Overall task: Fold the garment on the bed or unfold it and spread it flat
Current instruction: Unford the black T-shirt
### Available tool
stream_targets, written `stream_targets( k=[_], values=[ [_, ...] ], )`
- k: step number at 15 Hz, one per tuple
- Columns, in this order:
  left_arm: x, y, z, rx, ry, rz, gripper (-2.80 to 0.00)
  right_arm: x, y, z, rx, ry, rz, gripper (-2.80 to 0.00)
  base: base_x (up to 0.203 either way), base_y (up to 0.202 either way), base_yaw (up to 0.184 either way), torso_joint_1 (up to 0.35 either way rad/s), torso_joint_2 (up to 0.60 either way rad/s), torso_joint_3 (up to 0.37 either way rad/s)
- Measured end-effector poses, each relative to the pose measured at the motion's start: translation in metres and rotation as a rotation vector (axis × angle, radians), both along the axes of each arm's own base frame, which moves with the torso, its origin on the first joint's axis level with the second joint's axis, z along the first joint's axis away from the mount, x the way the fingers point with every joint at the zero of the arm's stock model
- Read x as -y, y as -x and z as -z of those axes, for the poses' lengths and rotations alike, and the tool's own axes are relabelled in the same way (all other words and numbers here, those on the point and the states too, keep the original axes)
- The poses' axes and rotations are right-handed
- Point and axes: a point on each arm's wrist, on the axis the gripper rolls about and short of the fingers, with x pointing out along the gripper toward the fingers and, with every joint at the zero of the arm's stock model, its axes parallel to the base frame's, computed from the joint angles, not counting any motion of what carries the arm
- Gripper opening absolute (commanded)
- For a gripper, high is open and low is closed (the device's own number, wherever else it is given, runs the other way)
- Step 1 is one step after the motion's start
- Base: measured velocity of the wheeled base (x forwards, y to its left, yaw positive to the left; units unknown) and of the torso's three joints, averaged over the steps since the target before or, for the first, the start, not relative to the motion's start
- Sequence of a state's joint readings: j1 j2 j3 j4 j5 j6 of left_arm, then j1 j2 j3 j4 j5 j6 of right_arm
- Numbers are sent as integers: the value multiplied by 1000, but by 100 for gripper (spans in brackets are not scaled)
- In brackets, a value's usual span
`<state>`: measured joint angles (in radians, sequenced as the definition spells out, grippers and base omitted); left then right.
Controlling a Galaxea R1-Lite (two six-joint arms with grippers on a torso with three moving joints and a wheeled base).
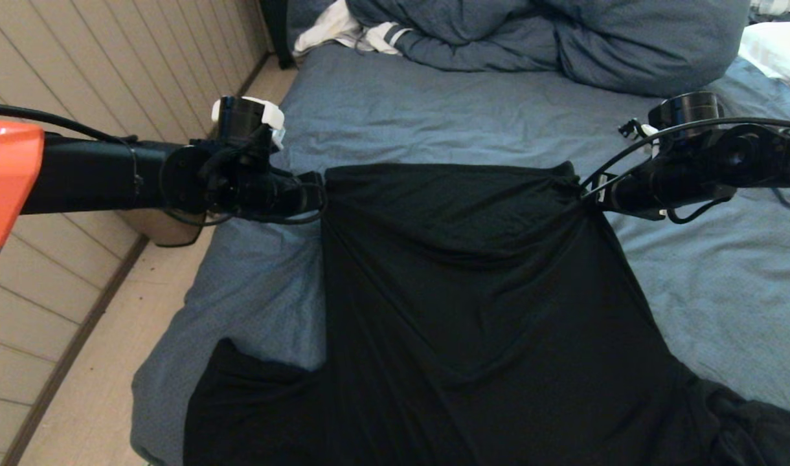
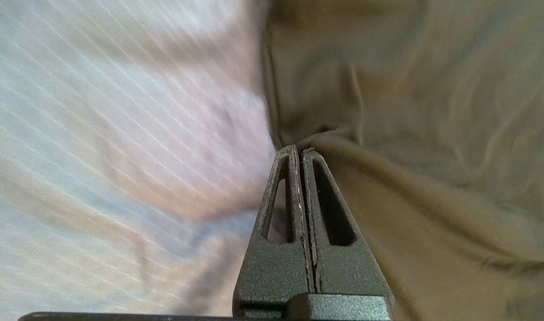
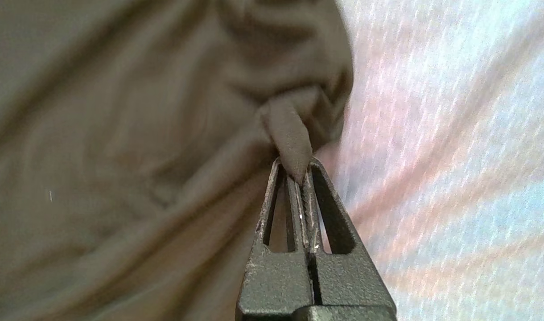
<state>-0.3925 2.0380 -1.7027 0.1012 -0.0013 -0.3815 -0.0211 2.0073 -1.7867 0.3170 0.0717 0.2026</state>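
Bunched duvet (image 1: 563, 39) (beside pillow (image 1: 780, 52))

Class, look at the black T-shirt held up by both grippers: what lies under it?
Blue-grey bed shows around the black T-shirt, pinched by left gripper and right gripper. The covered mattress cannot be seen.

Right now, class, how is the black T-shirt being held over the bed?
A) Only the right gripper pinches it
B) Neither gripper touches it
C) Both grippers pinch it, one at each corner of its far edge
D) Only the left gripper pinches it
C: the left gripper and the right gripper are each shut on a corner of the T-shirt, stretched between them above the bed.
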Motion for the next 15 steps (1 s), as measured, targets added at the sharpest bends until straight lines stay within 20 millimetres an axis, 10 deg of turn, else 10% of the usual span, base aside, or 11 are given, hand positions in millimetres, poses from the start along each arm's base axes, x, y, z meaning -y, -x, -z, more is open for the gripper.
stream_targets(
  k=[10,11,12,15],
  values=[
    [-22,-26,-14,45,15,-68,-280,-15,-42,-1,161,44,15,-280,0,0,0,0,0,0],
    [-22,-28,-11,40,13,-68,-234,-16,-44,2,155,47,13,-280,0,0,0,0,0,0],
    [-22,-29,-9,35,9,-67,0,-16,-45,5,151,47,13,0,0,0,0,0,0,0],
    [-23,-30,-5,12,-1,-68,0,-18,-47,8,141,51,4,0,0,0,0,0,0,0]
  ],
)
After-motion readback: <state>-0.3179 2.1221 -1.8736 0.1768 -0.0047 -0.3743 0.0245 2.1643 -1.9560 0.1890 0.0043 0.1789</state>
